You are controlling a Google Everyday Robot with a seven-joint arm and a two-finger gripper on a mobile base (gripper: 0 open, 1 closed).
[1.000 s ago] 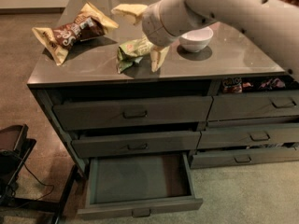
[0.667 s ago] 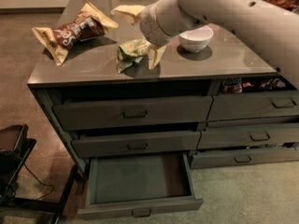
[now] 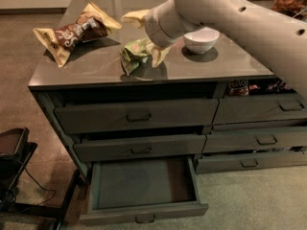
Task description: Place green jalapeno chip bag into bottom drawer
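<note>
The green jalapeno chip bag [image 3: 135, 53] lies crumpled on the grey countertop [image 3: 86, 63], near its front edge. My gripper [image 3: 145, 37] is open over the bag. One yellowish finger [image 3: 133, 17] is behind the bag and the other [image 3: 159, 56] is at its right side, close to or touching it. The bottom drawer [image 3: 144, 213] of the left stack is pulled out below, and its inside shows nothing in it. My thick pale arm [image 3: 240, 18] reaches in from the upper right.
A brown-and-tan chip bag [image 3: 76, 30] lies at the counter's back left. A white bowl [image 3: 200, 40] stands right of my gripper. The upper two left drawers [image 3: 136, 115] stand slightly ajar. A second drawer stack [image 3: 259, 138] is on the right. A dark object with cables [image 3: 12, 162] sits on the floor at left.
My arm has shifted slightly, while the gripper stays open over the green bag. The bag has shifted slightly and the drawer has not moved.
</note>
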